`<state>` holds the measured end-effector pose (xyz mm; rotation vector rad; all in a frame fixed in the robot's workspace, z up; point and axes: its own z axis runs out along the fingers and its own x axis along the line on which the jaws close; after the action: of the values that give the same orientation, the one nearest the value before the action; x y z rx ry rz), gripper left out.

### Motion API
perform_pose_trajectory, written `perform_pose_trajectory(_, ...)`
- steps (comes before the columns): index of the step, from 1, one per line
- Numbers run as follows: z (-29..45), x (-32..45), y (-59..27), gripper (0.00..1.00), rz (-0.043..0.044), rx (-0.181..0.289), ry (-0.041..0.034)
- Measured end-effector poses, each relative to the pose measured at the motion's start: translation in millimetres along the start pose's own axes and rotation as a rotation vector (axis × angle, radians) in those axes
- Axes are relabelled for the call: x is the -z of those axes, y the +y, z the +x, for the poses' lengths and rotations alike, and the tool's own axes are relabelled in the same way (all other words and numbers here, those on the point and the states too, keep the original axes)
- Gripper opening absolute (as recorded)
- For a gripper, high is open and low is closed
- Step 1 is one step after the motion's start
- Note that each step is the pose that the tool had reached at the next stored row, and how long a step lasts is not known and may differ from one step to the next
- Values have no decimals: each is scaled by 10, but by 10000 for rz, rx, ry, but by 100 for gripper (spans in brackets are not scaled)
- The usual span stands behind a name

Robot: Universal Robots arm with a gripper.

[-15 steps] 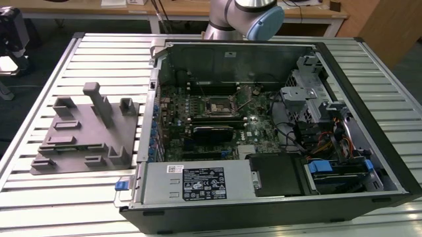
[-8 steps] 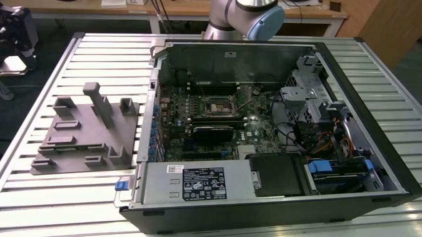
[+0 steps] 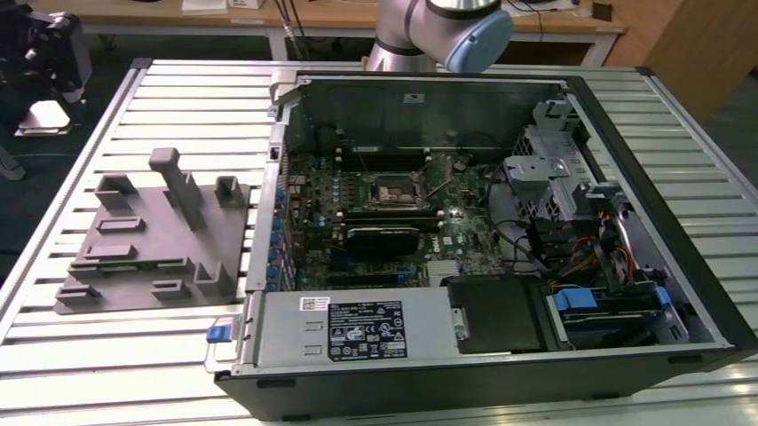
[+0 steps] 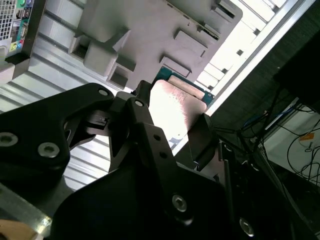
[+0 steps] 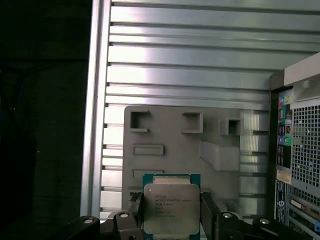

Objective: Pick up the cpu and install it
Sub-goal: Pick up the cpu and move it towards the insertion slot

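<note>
A black two-fingered gripper (image 5: 171, 199) is clamped on the cpu (image 5: 171, 207), a small square chip with a silvery metal top and a green rim. In the first wrist view its fingers (image 5: 134, 212) press two opposite edges, and the chip's top faces the camera. Behind the cpu lies a grey block (image 5: 210, 150) with raised tabs and shallow recesses, resting on a table (image 5: 200, 55) of ribbed metal slats; the cpu seems to hang clear of the block, though the gap cannot be judged. Beside the block stands the perforated back of a case (image 5: 302, 160) with coloured ports. In the second wrist view the same grip shows from another angle; the chip is washed pale by light between the dark fingers.

In the exterior view the case lies open on its side, filling the middle and the exterior view's right. Its board (image 3: 456, 226) faces up, and the dark square socket (image 3: 389, 188) sits just above the centre of the frame. The block lies on the exterior view's left, just beside the case. The arm (image 3: 438, 27), grey with a pale blue cap, stands at the upper middle and runs off the top edge.
</note>
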<state>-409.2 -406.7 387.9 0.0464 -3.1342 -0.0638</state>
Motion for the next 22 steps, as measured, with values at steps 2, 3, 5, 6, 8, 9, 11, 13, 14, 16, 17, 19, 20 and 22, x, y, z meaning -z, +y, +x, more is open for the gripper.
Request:
perform_pose_trajectory(2, -44, -1, -1, 54, 0, -1, 0)
perform_pose_trajectory(3, -63, -2, -2, 54, -1, -1, -1)
perform_pose_trajectory(5, -96, -2, -3, 54, 0, -1, 0)
perform_pose_trajectory(6, -115, -3, -4, 54, -1, 0, -1)
perform_pose_trajectory(8, -161, -3, -5, 54, 0, -1, 0)
perform_pose_trajectory(9, -183, -3, -5, 54, 0, -1, 0)
perform_pose_trajectory(11, -225, -4, -7, 54, -1, 0, -1)
perform_pose_trajectory(13, -264, -5, -8, 54, 0, -1, -1)
perform_pose_trajectory(14, -278, -6, -9, 54, 0, 0, -1)
perform_pose_trajectory(16, -301, -9, -9, 54, 0, -1, -1)
perform_pose_trajectory(17, -308, -12, -9, 54, 0, 0, 0)
perform_pose_trajectory(19, -310, -17, -10, 54, 0, -2, -1)
perform_pose_trajectory(20, -310, -17, -10, 54, 0, -3, -1)
perform_pose_trajectory(22, -314, -17, -10, 54, 0, -1, -1)
